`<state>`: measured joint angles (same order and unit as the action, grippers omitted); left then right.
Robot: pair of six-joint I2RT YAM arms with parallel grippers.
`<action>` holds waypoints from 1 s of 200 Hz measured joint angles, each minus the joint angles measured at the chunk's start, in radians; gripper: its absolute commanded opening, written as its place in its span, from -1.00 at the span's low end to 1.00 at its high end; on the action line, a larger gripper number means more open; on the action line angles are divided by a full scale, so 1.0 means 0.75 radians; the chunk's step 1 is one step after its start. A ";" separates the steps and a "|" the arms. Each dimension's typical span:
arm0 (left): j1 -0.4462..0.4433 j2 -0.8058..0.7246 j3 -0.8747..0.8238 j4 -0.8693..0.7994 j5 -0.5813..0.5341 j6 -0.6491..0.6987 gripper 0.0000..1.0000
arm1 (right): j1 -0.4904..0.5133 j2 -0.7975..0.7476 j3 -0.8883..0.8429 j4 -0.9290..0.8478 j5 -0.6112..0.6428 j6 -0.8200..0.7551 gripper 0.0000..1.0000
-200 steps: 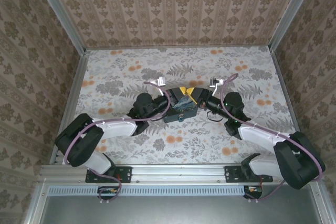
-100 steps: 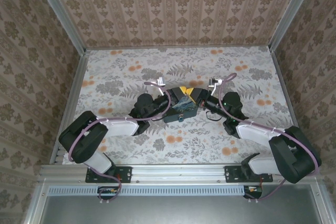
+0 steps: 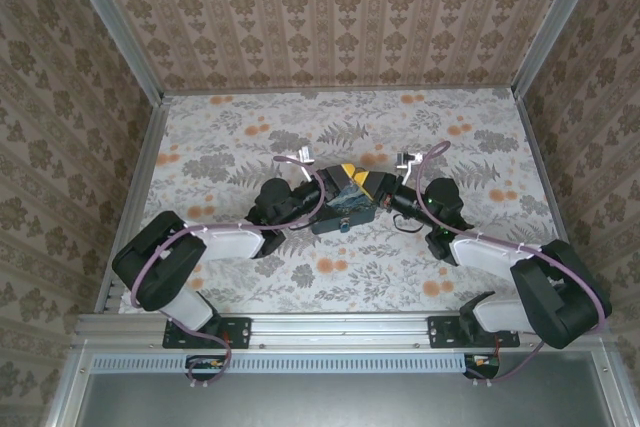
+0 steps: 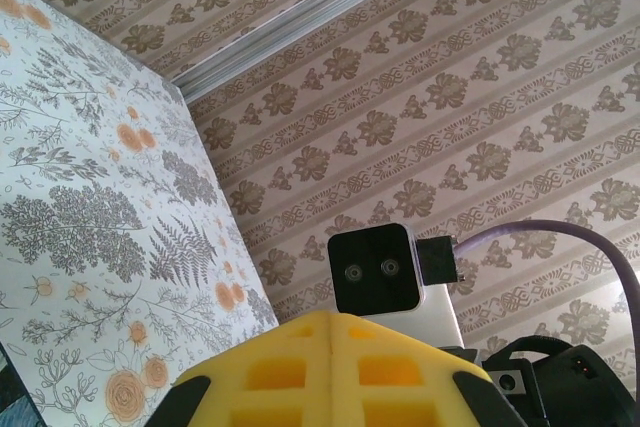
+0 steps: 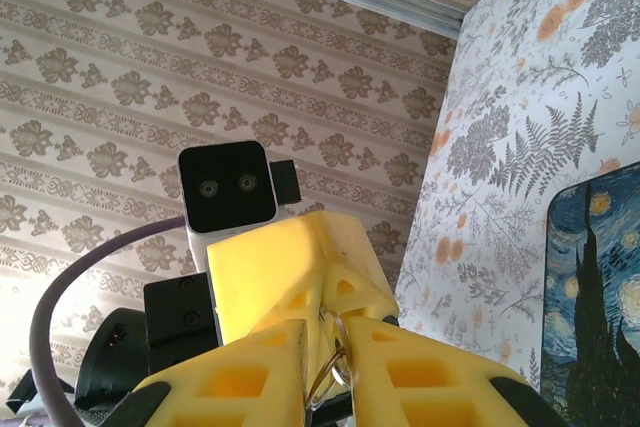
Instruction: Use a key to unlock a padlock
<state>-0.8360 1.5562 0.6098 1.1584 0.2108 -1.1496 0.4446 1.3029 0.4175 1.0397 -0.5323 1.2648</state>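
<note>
Both arms reached inward over the floral-patterned table [image 3: 240, 127]. The yellow-fingered left gripper [image 3: 345, 176] and right gripper [image 3: 372, 184] met almost tip to tip above the far edge of a dark blue painted box [image 3: 345, 209]. A tiny teal-blue latch [image 3: 343, 226] sat at the box's near edge, apart from both grippers.

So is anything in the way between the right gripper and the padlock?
Nothing visible. The right gripper, pinching a metal ring, faces the left gripper above the box; the padlock is up at the grippers' tips.
</note>
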 measured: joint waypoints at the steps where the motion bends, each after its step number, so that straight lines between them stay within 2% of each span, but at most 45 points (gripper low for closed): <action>1: 0.000 0.000 0.000 0.000 0.000 0.000 -1.00 | 0.000 0.000 0.000 0.001 0.000 0.000 -0.59; 102: 0.000 0.004 0.001 -0.008 0.029 -0.004 -1.00 | 0.000 0.015 0.000 0.008 -0.030 -0.006 -0.43; 180: 0.000 0.004 0.002 -0.023 0.074 -0.004 -1.00 | -0.043 0.032 0.001 0.008 -0.067 -0.015 -0.70; 200: 0.000 0.012 0.005 -0.024 0.082 -0.004 -1.00 | -0.049 0.033 0.001 0.009 -0.076 -0.015 -0.70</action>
<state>-0.8360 1.5650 0.6132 1.1400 0.2722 -1.1526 0.4076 1.3273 0.4179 1.0466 -0.5892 1.2533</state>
